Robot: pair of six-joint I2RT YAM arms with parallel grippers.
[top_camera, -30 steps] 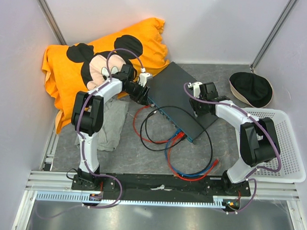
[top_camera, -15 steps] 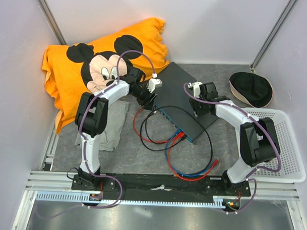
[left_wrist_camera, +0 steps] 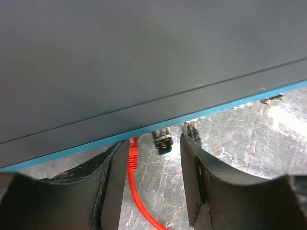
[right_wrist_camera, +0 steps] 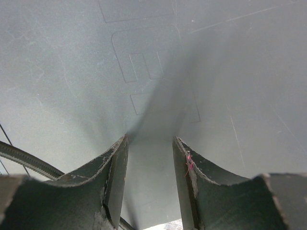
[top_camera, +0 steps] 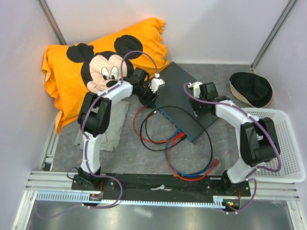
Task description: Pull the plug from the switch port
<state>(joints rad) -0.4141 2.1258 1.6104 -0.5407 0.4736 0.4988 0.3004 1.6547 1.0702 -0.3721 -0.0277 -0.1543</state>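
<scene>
So the tabletop (top_camera: 126, 162) is carrying the switch (top_camera: 182, 98) pretty much dead centre. It's lying diagonally with its teal face (left_wrist_camera: 48, 155) pointing toward the left arm's side, and red, blue and black cables (top_camera: 192, 174) are spilling out in front of it. I'm reading this as the lining-up step. Nothing is getting pulled yet. The left arm is just getting its fingers around a plug, and the right arm seems to be holding the box down.

The right end effector (right_wrist_camera: 150, 141) is resting on the switch's flat top with its fingers a little apart and nothing between them. The tips look to be touching the metal, so it's looking like a brace, not a grab. The left end effector (left_wrist_camera: 154, 143) is hovering right at the teal face, fingers spread and gripping nothing.

Two plugs are sticking out of the face inside that gap. A red plug (left_wrist_camera: 133, 151) is sitting just beside one finger, and a dark plug with a blue tip (left_wrist_camera: 162, 141) is sitting nearer the middle. I can't tell which one it's going for. My guess is the next move is calling for easing in closer, closing on one plug body only, squeezing its latch, then drawing straight back off the face.
</scene>
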